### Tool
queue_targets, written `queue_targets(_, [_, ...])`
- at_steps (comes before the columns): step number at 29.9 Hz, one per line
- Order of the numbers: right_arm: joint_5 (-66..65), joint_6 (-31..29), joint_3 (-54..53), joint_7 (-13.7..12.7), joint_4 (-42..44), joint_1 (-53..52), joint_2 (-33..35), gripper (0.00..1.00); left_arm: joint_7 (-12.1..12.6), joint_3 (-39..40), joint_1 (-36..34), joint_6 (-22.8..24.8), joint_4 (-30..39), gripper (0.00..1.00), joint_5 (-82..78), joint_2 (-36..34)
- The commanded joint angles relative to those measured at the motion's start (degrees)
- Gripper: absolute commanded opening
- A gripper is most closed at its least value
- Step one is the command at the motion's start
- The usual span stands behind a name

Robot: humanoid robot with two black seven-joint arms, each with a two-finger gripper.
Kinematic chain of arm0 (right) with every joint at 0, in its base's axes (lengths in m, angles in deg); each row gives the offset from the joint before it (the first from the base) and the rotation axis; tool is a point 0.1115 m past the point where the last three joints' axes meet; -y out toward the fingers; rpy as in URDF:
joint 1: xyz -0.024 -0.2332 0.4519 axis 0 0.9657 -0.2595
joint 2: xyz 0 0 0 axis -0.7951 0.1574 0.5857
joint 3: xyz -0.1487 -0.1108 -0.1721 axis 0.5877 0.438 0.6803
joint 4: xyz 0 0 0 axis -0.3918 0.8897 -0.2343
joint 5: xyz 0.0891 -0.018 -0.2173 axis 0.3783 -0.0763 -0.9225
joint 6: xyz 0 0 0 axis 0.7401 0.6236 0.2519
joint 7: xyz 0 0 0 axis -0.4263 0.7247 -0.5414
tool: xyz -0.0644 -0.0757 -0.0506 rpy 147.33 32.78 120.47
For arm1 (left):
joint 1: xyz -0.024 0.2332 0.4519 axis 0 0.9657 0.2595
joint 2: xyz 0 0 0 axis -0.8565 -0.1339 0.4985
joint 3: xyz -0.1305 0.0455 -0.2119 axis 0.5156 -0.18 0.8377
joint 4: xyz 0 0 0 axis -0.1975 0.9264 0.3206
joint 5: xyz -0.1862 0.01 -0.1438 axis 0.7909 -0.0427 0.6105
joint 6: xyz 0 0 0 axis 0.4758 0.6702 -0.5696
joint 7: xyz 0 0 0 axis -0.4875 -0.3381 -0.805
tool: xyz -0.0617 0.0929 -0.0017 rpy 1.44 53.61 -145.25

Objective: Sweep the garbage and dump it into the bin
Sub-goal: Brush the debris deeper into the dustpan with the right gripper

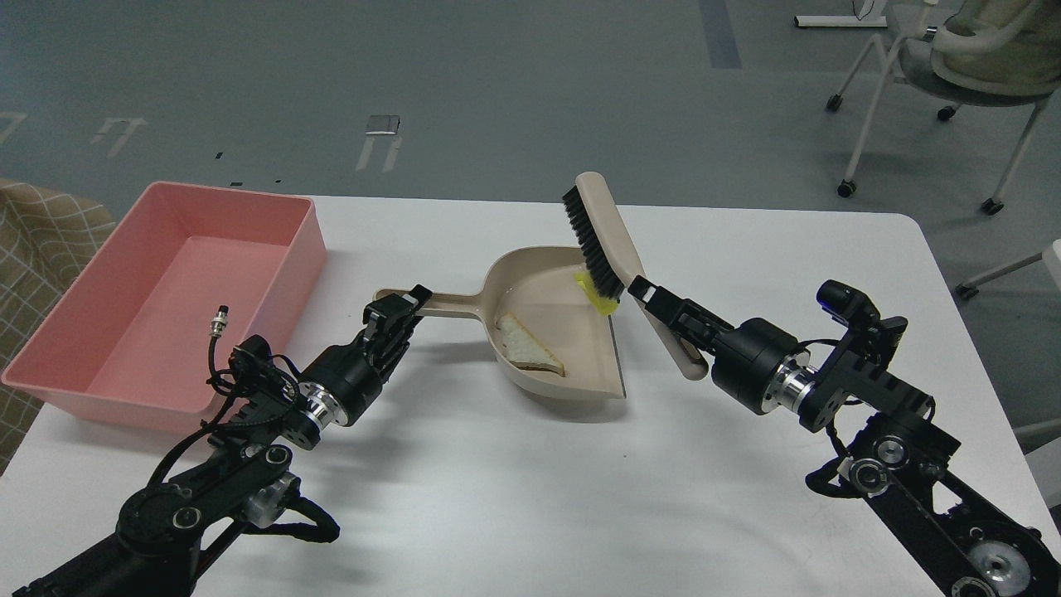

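Already the bread-like slice (529,344) lies inside the dustpan (554,327), toward its near left wall, while the yellow sponge chunk (598,293) sits at the pan's open right lip, pressed under the bristles of the brush (598,240). The sponge lies just left of the right claw (653,300), which pinches the brush handle; the brush's long axis runs up and away from that claw, leaning left over the pan. The left claw (400,313) is clamped on the dustpan handle, which points left toward the pink bin (308,249). I'd judge the sponge needs one more push leftward into the pan before dumping. The bin stands on the desk (514,489) just left of the left arm, with the left claw between it and the pan.
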Motion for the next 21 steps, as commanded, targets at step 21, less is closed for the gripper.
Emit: queue_targets(21, [0.0, -0.2, 1.8, 0.5, 20.5, -10.4, -9.4, 0.2, -2.2, 0.1, -0.6, 0.0, 3.1, 0.0, -0.4, -0.2])
